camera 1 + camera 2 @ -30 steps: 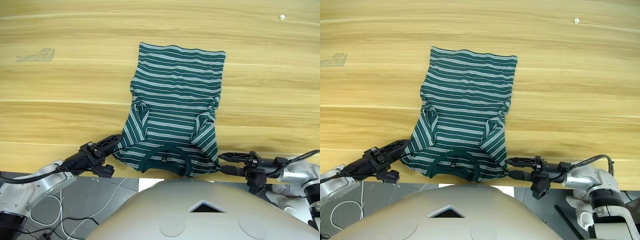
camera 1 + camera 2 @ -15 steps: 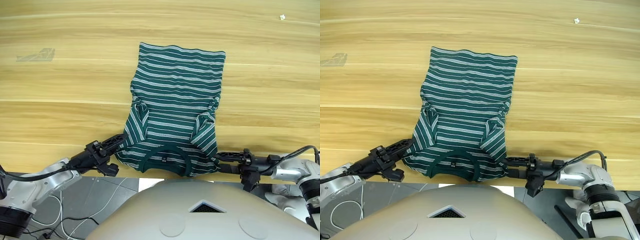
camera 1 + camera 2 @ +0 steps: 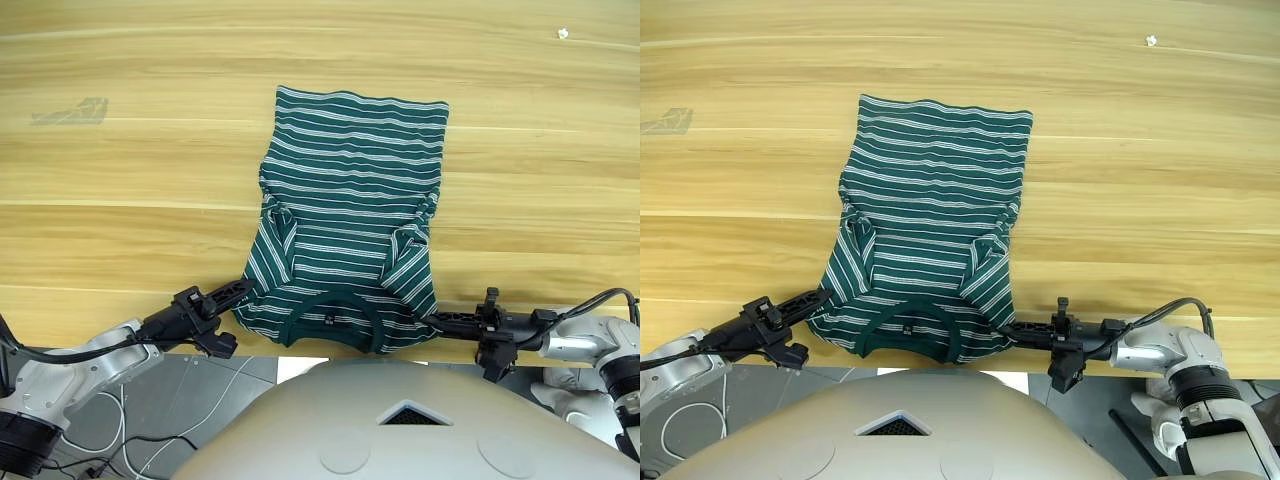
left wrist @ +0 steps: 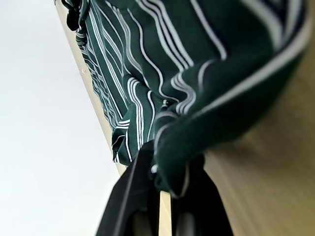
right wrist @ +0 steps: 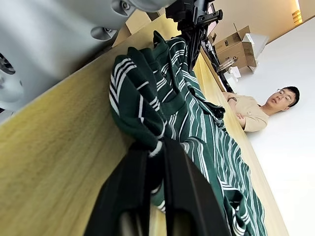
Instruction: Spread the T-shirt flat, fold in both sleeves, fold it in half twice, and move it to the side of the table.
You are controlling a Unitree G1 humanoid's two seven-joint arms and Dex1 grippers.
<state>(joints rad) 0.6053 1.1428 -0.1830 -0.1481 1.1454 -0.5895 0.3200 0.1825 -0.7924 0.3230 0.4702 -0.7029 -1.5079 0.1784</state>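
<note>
A dark green T-shirt [image 3: 350, 210] with white stripes lies flat on the wooden table [image 3: 120, 210]. Both sleeves are folded in, and the collar [image 3: 328, 312] sits at the table's near edge. My left gripper [image 3: 241, 289] is shut on the shirt's near left shoulder corner; in the left wrist view its fingers [image 4: 142, 187] pinch a bunched fold of cloth [image 4: 206, 113]. My right gripper [image 3: 433, 320] is shut on the near right shoulder corner. The right wrist view shows its fingers [image 5: 133, 172] clamping a raised fold of the T-shirt [image 5: 147, 93].
A small white scrap [image 3: 562, 33] lies at the far right of the table. There is a faint grey mark [image 3: 70, 110] at the far left. Bare wood stretches on both sides of the shirt. Cables [image 3: 150, 440] lie on the floor below the near edge.
Both grippers closed at the shirt's shoulder corners. The right gripper's fingers went from open to shut on the cloth. The shirt barely shifted.
</note>
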